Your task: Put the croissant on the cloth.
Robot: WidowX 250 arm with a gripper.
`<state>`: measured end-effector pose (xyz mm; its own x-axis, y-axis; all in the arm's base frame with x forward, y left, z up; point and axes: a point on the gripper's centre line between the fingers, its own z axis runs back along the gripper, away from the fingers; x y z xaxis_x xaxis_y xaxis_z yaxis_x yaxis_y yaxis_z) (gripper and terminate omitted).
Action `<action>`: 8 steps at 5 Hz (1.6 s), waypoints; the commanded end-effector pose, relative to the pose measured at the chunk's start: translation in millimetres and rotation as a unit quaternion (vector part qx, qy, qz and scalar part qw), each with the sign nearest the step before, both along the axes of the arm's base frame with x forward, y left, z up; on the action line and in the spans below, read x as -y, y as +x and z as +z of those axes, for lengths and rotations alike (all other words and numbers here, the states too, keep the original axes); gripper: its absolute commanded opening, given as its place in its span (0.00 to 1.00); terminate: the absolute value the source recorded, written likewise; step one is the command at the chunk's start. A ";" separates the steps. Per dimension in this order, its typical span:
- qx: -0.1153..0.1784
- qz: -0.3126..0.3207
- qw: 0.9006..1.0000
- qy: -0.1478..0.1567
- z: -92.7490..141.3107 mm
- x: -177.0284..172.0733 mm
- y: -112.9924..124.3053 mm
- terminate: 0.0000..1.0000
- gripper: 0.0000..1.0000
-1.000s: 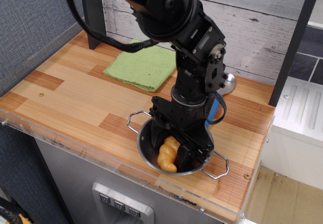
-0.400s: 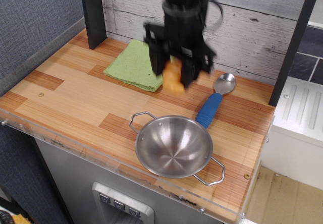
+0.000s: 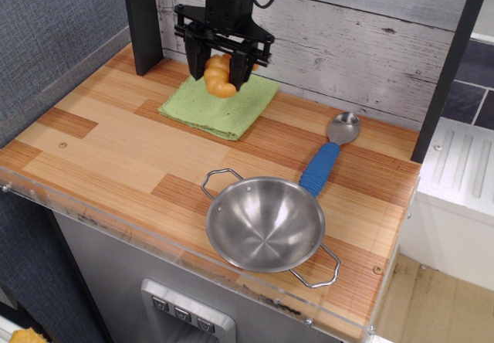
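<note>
The orange-yellow croissant (image 3: pixel 219 76) hangs between my gripper's fingers, just above the light green cloth (image 3: pixel 220 104) at the back of the wooden counter. My gripper (image 3: pixel 221 73) is shut on the croissant and points straight down over the cloth's far part. The croissant does not touch the fabric.
An empty steel bowl (image 3: pixel 266 223) with wire handles stands at the counter's front edge. A spoon with a blue handle (image 3: pixel 327 156) lies behind the bowl to its right. A dark post (image 3: pixel 143 20) stands at the back left, a wooden plank wall behind.
My gripper lifted the croissant out of the steel bowl, carried it back and left across the counter, and now holds it over the cloth. The bowl is empty and shifted slightly.
</note>
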<state>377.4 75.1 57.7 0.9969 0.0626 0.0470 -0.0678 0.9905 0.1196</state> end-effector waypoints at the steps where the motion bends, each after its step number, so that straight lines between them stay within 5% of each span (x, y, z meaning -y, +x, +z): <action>1: 0.019 0.017 1.000 0.015 13.8 -23.6 7.2 0.00 0.00; 2: 0.026 0.021 0.999 0.020 17.5 -27.8 8.5 0.00 0.00; 3: 0.035 0.021 0.999 0.033 22.8 -25.9 8.8 0.00 1.00; 4: 0.050 0.021 0.998 0.034 34.2 -22.8 3.5 0.00 1.00; 6: 0.079 0.025 0.996 0.026 62.8 1.3 -44.1 0.00 1.00; 8: 0.031 0.017 0.999 -0.031 42.4 11.2 -56.9 0.00 1.00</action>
<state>328.8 54.6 88.4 0.9924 0.0990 0.0736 -0.1028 0.9935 0.0490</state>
